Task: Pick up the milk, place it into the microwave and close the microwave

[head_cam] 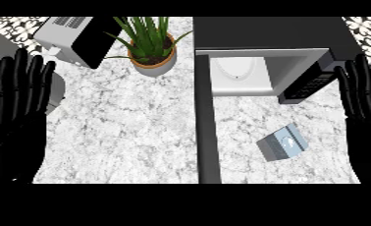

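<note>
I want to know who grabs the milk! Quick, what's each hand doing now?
Left hand: open, holding nothing.
Right hand: open, holding nothing.

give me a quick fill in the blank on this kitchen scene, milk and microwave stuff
1. The microwave has its door standing ____.
2. The milk lies on the ____, outside the microwave.
3. Of the left hand and the right hand, the one nearer the milk is the ____.
4. The pot left of the microwave holds a ____.

Missing words: open; counter; right; plant.
</note>
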